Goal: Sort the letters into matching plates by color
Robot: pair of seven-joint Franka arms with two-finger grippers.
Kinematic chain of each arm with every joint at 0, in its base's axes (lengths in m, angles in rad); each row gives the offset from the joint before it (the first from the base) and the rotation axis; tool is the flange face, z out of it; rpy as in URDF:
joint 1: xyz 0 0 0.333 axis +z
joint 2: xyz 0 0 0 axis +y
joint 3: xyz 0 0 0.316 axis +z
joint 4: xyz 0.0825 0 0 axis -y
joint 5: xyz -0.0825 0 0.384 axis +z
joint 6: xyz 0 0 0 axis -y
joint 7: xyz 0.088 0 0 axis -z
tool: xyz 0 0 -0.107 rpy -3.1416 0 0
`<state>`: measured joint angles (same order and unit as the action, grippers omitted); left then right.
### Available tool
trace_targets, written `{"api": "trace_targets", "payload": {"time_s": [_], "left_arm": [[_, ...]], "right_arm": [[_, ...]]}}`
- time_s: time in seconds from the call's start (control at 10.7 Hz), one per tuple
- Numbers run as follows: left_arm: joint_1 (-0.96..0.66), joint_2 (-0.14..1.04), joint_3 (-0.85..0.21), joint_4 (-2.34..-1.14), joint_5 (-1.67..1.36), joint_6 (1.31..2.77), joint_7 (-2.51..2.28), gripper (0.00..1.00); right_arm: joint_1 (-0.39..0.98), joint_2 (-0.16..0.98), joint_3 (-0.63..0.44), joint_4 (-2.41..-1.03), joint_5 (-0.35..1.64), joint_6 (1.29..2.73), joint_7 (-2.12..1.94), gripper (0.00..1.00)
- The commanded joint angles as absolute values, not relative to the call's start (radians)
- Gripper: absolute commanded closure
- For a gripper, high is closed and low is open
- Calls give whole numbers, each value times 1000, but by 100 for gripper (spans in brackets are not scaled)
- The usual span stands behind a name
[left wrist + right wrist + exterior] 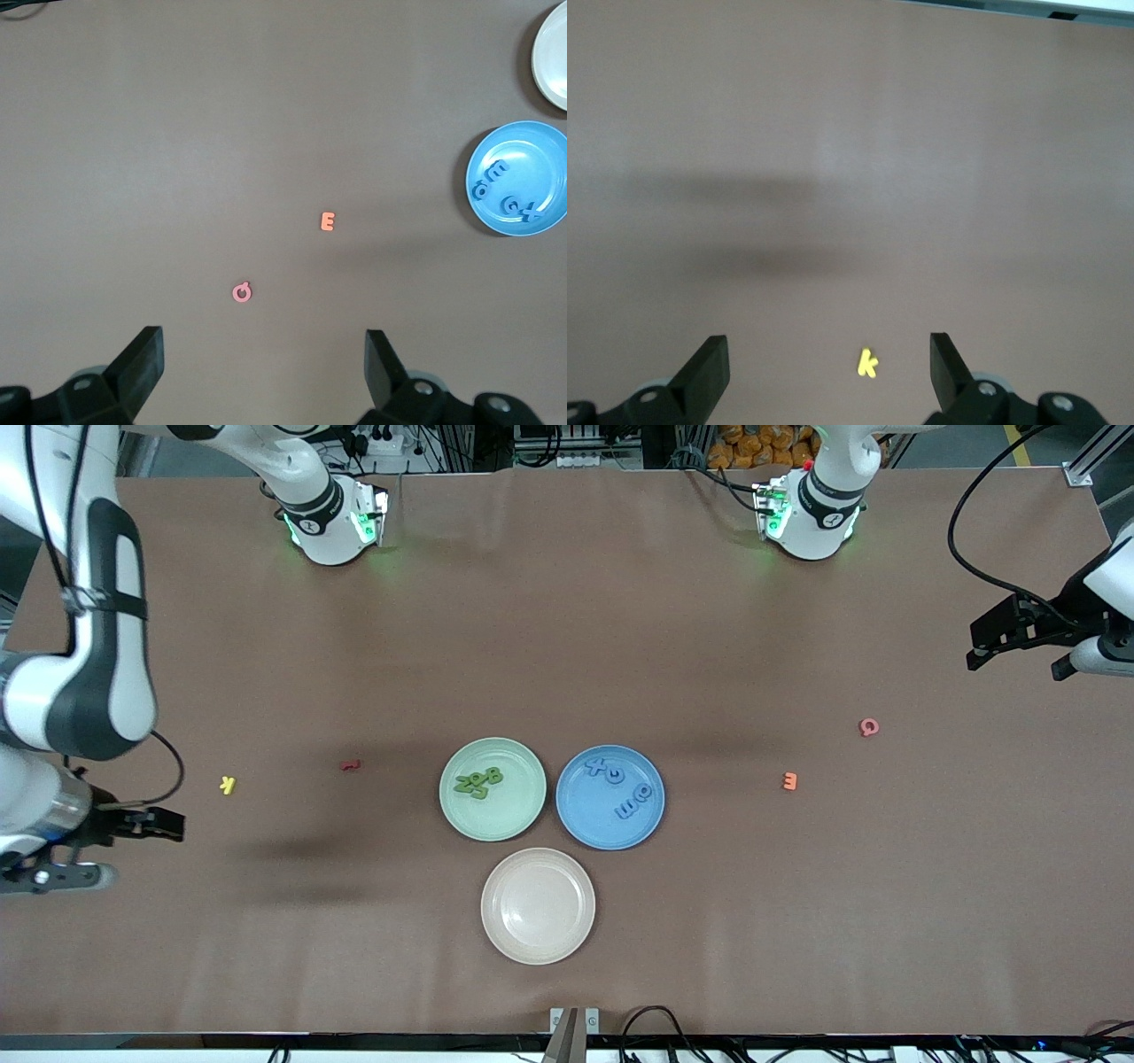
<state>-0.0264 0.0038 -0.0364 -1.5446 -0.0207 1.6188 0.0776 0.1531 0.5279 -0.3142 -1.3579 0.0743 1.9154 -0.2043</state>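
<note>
while both pincers [264,367] [829,372] gape empty, green letters [478,782] fill mint plate [523,815], blue letters [631,795] blue plate [585,824].

The front camera looks down from high across the table [567,646], facing my bases. My left wrist camera looks down from well up, sharing the blue plate [518,177] with it. My right wrist camera seems lower, sharing the yellow letter [868,363].

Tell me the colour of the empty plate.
Cream; the empty plate shows best in the front view.
</note>
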Motion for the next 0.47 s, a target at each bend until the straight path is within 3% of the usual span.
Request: {"api": "trace_targets", "payload": {"time_s": [0.0, 0.37], "left_arm": [[-28, -9, -37, -1552, -34, 1626, 72, 0], [-23, -8, -37, -1552, -43, 1631, 74, 0]], "right_arm": [[126, 392, -316, -1374, 60, 1815, -199, 0], [118, 229, -330, -1373, 63, 1628, -195, 0]]}}
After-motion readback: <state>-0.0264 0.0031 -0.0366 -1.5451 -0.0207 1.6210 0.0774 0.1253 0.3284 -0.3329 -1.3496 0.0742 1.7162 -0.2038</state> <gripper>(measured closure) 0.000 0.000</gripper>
